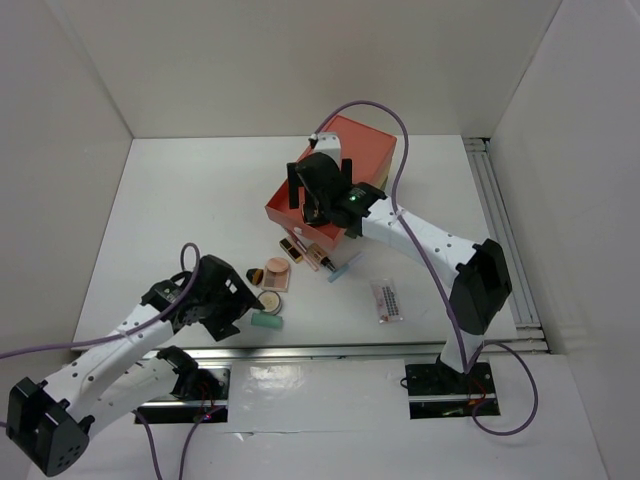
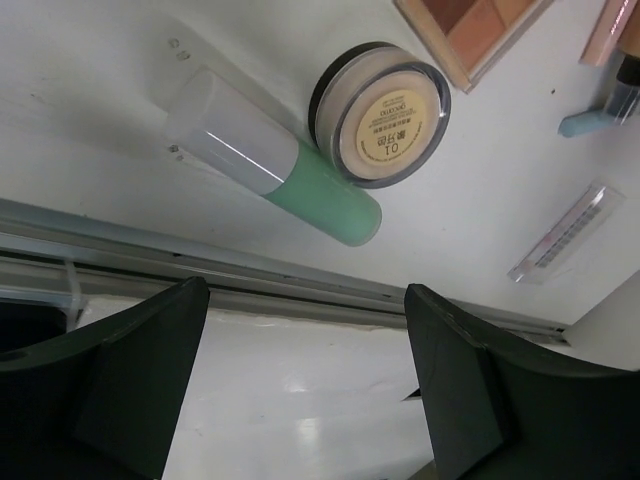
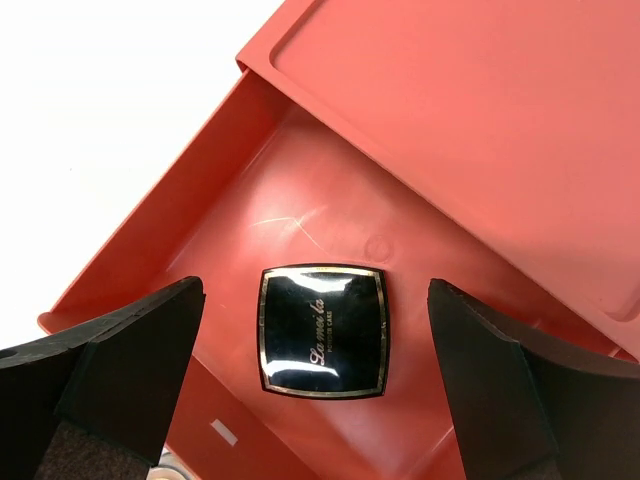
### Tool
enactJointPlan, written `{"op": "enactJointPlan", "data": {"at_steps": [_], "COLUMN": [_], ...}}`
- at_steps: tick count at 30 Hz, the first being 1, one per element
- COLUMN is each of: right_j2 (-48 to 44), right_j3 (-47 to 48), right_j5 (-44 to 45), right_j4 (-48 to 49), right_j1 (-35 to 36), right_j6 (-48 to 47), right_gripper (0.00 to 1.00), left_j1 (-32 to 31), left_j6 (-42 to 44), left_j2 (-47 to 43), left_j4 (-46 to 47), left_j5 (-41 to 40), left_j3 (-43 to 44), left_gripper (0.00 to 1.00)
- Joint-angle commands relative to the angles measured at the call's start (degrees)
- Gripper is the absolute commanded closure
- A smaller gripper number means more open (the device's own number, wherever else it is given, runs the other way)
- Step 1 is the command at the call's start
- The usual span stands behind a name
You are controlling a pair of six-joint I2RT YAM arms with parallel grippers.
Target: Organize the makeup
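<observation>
The black square compact [image 3: 322,331] lies flat on the floor of the open coral drawer [image 3: 250,160]. My right gripper [image 3: 315,380] hangs open above it, fingers apart on either side, touching nothing. In the top view the right gripper [image 1: 318,196] is over the coral drawer box [image 1: 350,150]. My left gripper [image 2: 305,390] is open and empty near the table's front rail, just short of the white-green tube [image 2: 270,170] and a round beige compact [image 2: 380,112]. In the top view the left gripper [image 1: 238,305] sits left of the tube [image 1: 266,320]. Other makeup lies in a cluster [image 1: 285,262].
A clear lash pack [image 1: 387,299] lies right of the cluster, also in the left wrist view [image 2: 565,232]. A blue stick [image 1: 345,266] and lipstick tubes [image 1: 305,250] lie before the box. A metal rail [image 1: 380,350] runs along the table's front edge. White walls enclose the table.
</observation>
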Motion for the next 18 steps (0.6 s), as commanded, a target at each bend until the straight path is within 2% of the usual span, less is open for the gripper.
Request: {"op": "enactJointPlan", "data": {"at_steps": [1,10,18], "right_j2": [-2.55,-8.88,-13.01], "right_j3": [2.51,-0.55,-3.64], "right_j5": [0.63,1.15,2.21], "right_j4": [-1.05,1.32,1.94], "right_j1": [0.34,0.34,0.34], "right_j6": [-1.14,-2.90,-3.43], "right_gripper": [0.00,0.00,0.00], "left_j1": [0.08,-0.44,-0.44], "left_j6": [-6.29,-14.39,-16.33], "left_j2": [1.88,7.50,12.25], "left_j4": [1.66,2.18,4.47], "left_j5": [0.30,0.22,-1.11], "left_j3": [-0.86,-4.11,-2.97], "left_gripper": [0.08,0.26,0.30]}}
